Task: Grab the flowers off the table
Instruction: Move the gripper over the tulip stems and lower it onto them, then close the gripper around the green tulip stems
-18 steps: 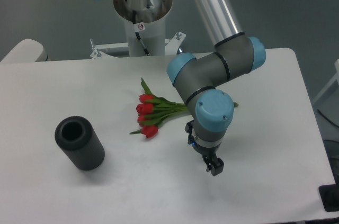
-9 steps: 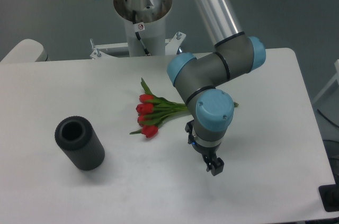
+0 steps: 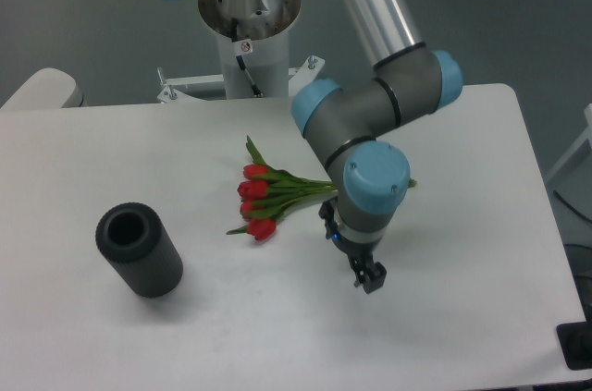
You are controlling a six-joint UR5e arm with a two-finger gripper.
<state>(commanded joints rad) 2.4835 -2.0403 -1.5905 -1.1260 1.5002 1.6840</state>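
The flowers [image 3: 263, 199], a small bunch of red tulips with green leaves, lie flat on the white table [image 3: 111, 336] near its middle. Their stems run to the right and pass behind my arm's wrist, with the stem ends showing just beyond it. My gripper [image 3: 368, 278] hangs just above the table to the right of and nearer than the blooms, apart from them. It holds nothing. Its fingers are small and dark, and I cannot tell how far apart they stand.
A black ribbed cylinder [image 3: 139, 250] lies on the table at the left. The arm's white base column [image 3: 248, 35] stands behind the far table edge. The table's right edge [image 3: 546, 225] is close to the arm.
The wrist and gripper have shifted slightly up and left, toward the flower stems. The flowers and the cylinder have not moved.
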